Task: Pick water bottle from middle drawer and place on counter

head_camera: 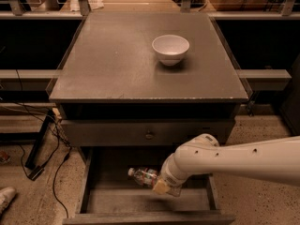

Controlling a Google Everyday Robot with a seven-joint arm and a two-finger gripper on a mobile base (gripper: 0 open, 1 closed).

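The water bottle (pixel 142 176) lies on its side, white cap pointing left, held a little above the bottom of the open middle drawer (pixel 112 201). My gripper (pixel 161 185) is down inside the drawer at the bottle's right end and is shut on it. The white arm (pixel 234 161) comes in from the right over the drawer's right wall. The grey counter (pixel 117 64) spreads above, at the top of the cabinet.
A white bowl (pixel 170 48) stands on the right rear part of the counter. Just above the open drawer is a shut drawer front with a small round knob (pixel 149 135). Cables (pixel 51 149) trail on the floor at the left.
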